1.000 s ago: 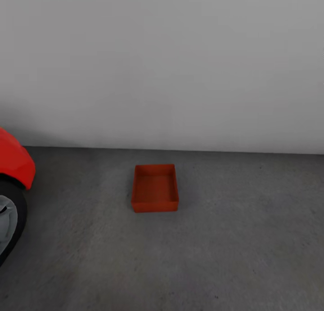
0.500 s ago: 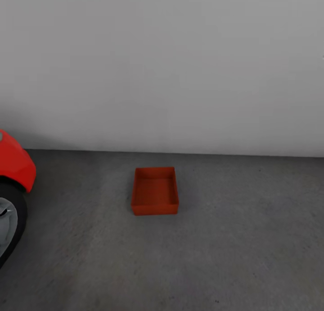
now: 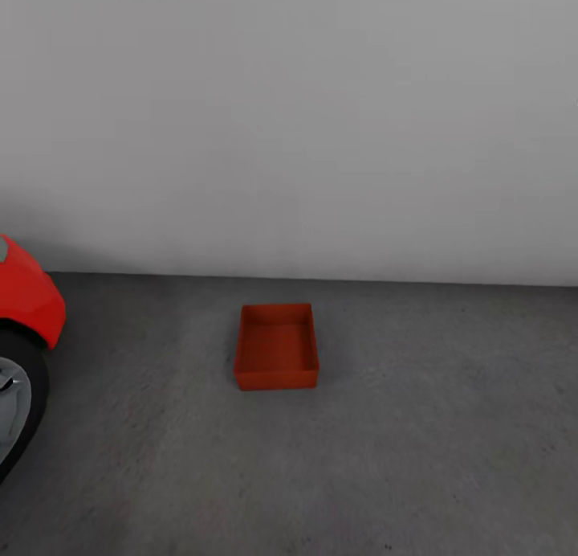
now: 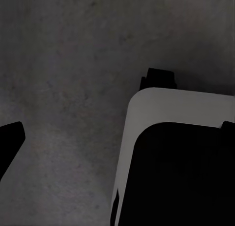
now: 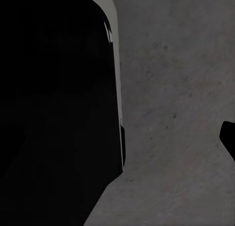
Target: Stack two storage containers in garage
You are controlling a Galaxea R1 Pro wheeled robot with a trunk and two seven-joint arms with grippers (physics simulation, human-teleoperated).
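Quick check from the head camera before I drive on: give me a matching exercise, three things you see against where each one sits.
Things:
1. storage container
2. red car
3. wall

Places:
A. at the left edge, wheel partly cut off
B. behind, across the upper part of the view
C. on the concrete floor, near the middle, open side up

Pairs: 1-C, 2-A, 3-B

Pale grey-white shell (image 4: 147,118) with a rounded corner, wrapped around a large matte black panel (image 4: 181,177), low and right in the left wrist frame; small black block (image 4: 159,79) jutting just above it, black fingertip (image 4: 9,138) at the left edge. Similar black bulk (image 5: 54,108) on the right wrist frame's left side, thin pale rim (image 5: 113,30) along its curved edge, black sliver (image 5: 228,138) at the right edge.
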